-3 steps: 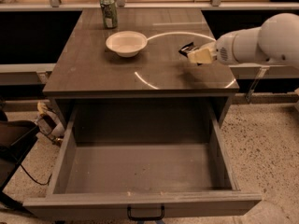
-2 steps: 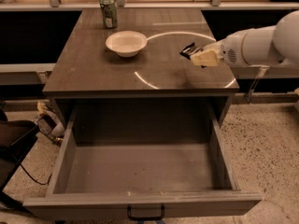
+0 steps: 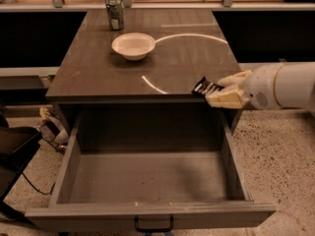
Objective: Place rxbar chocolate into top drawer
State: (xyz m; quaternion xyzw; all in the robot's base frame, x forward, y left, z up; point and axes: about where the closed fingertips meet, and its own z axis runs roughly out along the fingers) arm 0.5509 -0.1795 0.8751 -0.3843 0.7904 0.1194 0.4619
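Observation:
My gripper (image 3: pixel 216 91) reaches in from the right on a white arm and is shut on the rxbar chocolate (image 3: pixel 204 87), a small dark bar with light print sticking out to the left of the cream fingers (image 3: pixel 227 97). It hangs at the front right edge of the grey table top (image 3: pixel 98 77), just above the back right corner of the top drawer (image 3: pixel 147 178). The drawer is pulled fully out, its smooth grey floor bare, with a black handle (image 3: pixel 154 226) on its front.
A white bowl (image 3: pixel 133 45) stands on the table's middle left and a green can (image 3: pixel 114 12) at its back left. A counter edge runs behind the table. Dark objects and a cable lie on the speckled floor at the left.
My gripper has carried the bar from over the table's right middle toward the front edge, down to just above the open drawer's back right corner.

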